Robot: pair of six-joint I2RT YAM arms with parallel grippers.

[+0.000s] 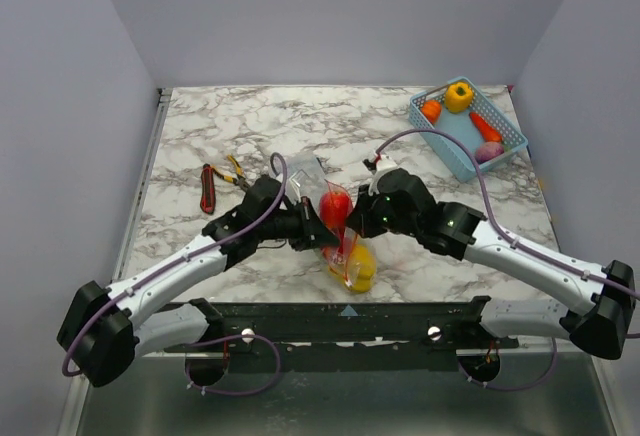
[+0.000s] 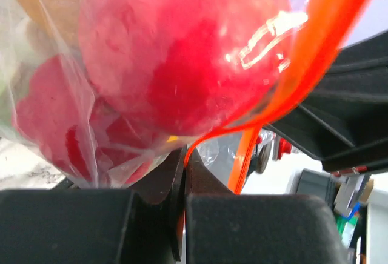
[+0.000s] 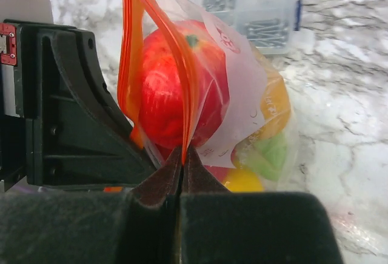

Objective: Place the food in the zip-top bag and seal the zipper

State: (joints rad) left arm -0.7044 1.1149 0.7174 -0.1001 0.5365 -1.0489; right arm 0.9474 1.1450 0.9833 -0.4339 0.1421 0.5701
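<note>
The clear zip-top bag (image 1: 345,246) hangs between both grippers at the table's near middle, its lower end by the front edge. Inside are a red fruit (image 1: 336,205), a yellow piece (image 1: 361,268) and, in the right wrist view, a green piece (image 3: 271,155). My left gripper (image 1: 316,231) is shut on the red-orange zipper strip (image 2: 303,70). My right gripper (image 1: 356,218) is shut on the same zipper (image 3: 182,88) from the other side. The strip bows open between the two grips. The red fruit (image 2: 182,52) fills the left wrist view.
A blue mesh basket (image 1: 505,149) at the back right holds yellow, orange, red and purple toys. Pliers and a red-handled tool (image 1: 208,186) lie at the left. A rigid clear box (image 3: 248,9) stands behind the bag.
</note>
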